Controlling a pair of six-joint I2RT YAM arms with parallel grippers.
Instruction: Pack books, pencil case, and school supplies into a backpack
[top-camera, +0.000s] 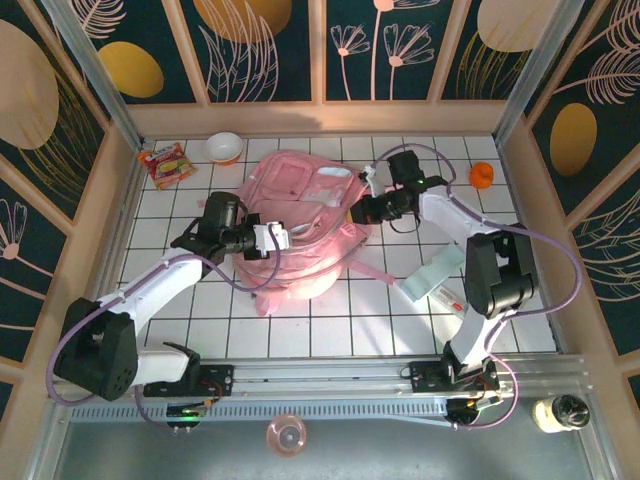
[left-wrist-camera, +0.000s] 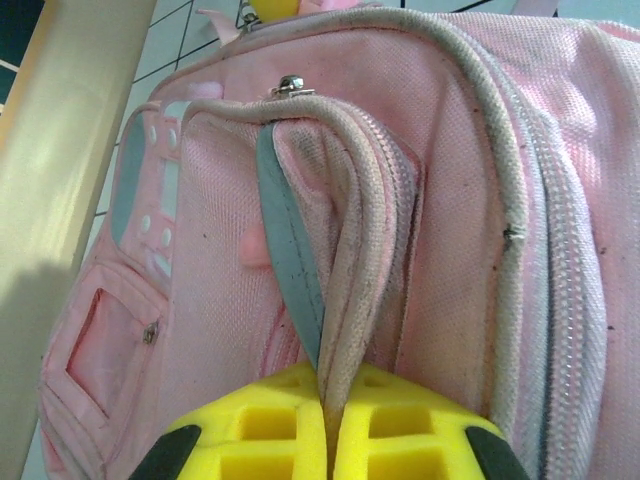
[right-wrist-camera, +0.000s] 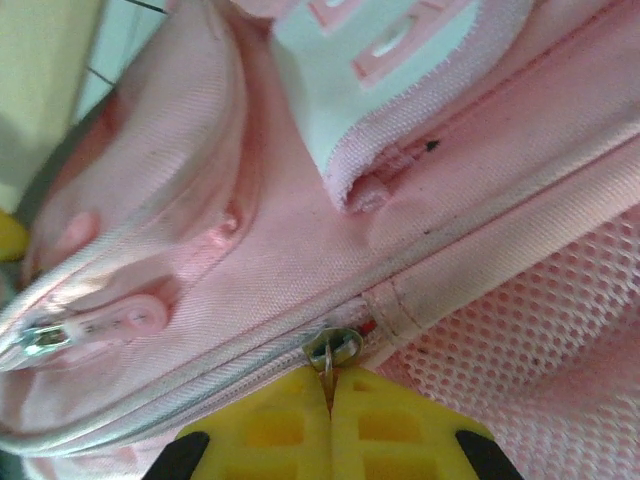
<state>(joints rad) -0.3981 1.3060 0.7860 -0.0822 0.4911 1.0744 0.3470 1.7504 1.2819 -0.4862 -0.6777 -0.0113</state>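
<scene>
Backpack (left-wrist-camera: 470, 200) piping (left-wrist-camera: 365, 260) is clamped in the left tool (left-wrist-camera: 330, 430), its zipper pull (right-wrist-camera: 335, 348) in the right tool (right-wrist-camera: 330, 415).

White-shelled arms (top-camera: 150, 290), black joints (top-camera: 100, 355), lilac cables (top-camera: 578, 272), yellow gripper fingers (left-wrist-camera: 265, 428) with square recesses.

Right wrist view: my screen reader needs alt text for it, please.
The right gripper, yellow-fingered, is shut on the metal zipper pull of the pink backpack, seen close up. To its right lies pink mesh, above it a pale panel.
</scene>
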